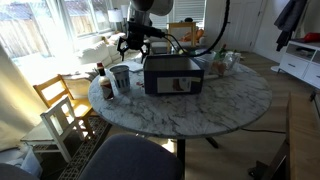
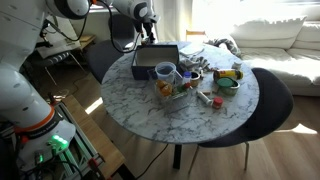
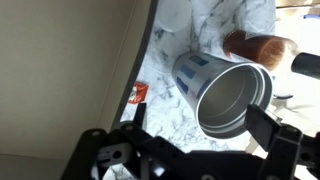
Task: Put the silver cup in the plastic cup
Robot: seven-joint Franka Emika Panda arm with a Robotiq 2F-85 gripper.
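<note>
The silver cup [image 3: 225,95] is right of centre in the wrist view, its wide mouth facing the camera and blue markings on its outer wall. In the first exterior view it stands upright on the marble table [image 1: 200,112] beside the black box [image 1: 172,75]. My gripper [image 3: 199,116] is open, with one finger on each side of the cup's mouth in the wrist view. In the first exterior view the gripper [image 1: 138,45] [image 2: 148,35] hangs above the cup, clear of it. I can pick out the plastic cup among the clutter [image 2: 192,78].
One brown bottle stands next to the cup; it shows in the wrist view [image 3: 260,47]. A red packet [image 3: 138,93] lies on the table. A green bowl [image 2: 228,83] and small items sit further along. A wooden chair [image 1: 62,105] stands beside the table.
</note>
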